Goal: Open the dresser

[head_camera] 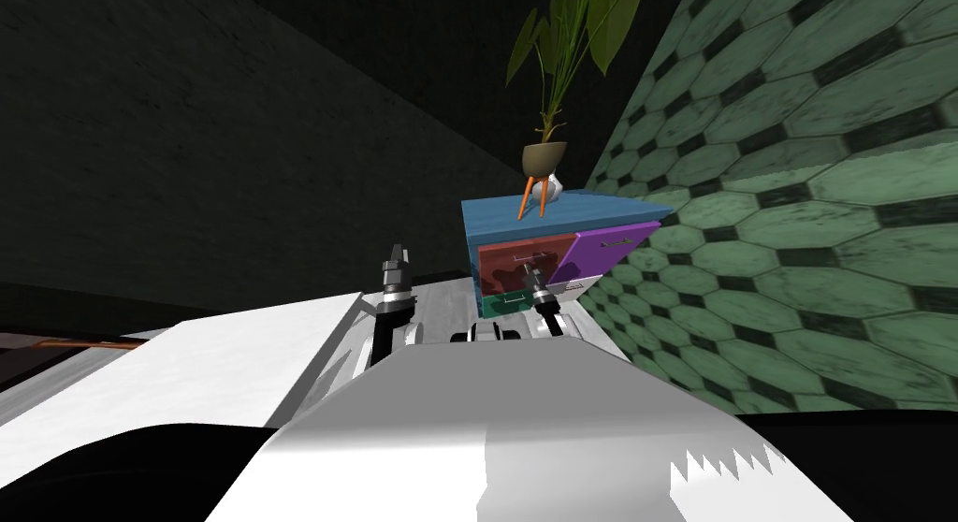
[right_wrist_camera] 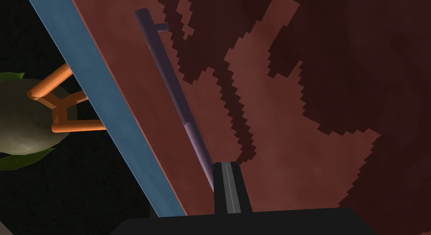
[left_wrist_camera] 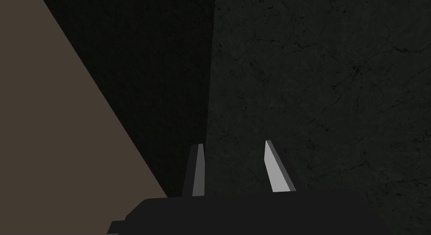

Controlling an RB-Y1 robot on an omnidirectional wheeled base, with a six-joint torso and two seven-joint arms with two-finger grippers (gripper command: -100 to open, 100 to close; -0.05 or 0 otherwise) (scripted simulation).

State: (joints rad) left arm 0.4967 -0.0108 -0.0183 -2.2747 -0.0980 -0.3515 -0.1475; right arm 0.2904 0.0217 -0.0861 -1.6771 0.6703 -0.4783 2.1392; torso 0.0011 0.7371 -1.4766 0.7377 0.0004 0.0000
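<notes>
The dresser has a blue top and stands just ahead, against the tiled wall. Its front holds a red-brown drawer, a purple drawer that is shut, and a teal drawer below. My right gripper is at the red-brown drawer. In the right wrist view its fingers are pressed together, shut, against the lower end of the drawer's long dark bar handle. Whether they hold the handle I cannot tell. My left gripper is raised beside the dresser, open and holding nothing.
A potted plant on orange legs stands on the dresser top, near its front edge. A green hexagon-tiled wall runs along the right. A dark wall is at the left, with a white flat surface below it.
</notes>
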